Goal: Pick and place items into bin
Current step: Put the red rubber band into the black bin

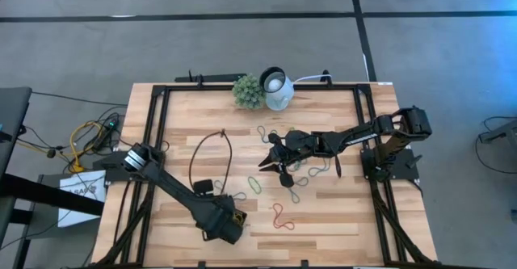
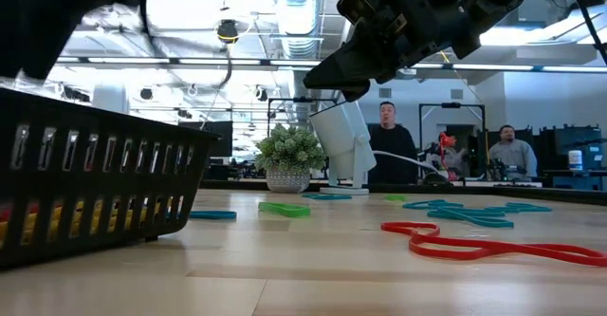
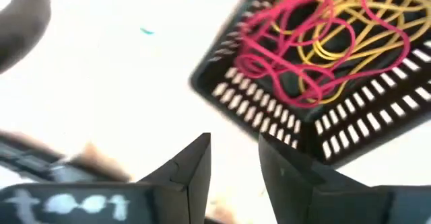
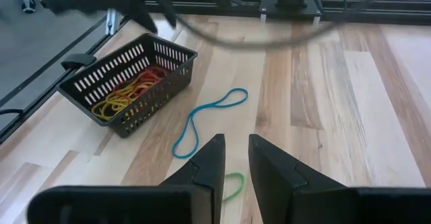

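- The left gripper (image 3: 232, 177) is hanging just over the black basket (image 3: 269, 120), its fingers (image 3: 192, 177) parted a little and holding nothing.
- Red and yellow bands (image 3: 323, 39) are lying tangled inside the basket, beyond those fingertips.
- The right gripper (image 4: 232, 167) is hovering with a narrow gap, empty; a blue band (image 4: 202, 120) is lying just ahead of its fingertips, a green band (image 4: 232, 183) beneath them.

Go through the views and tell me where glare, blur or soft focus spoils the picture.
Left wrist view: table blown out white, slotted bin and bands smeared by motion blur. Low view: bin wall close and soft, ceiling lights glaring. Right wrist view: near fingers soft. High view: even light, no glare.
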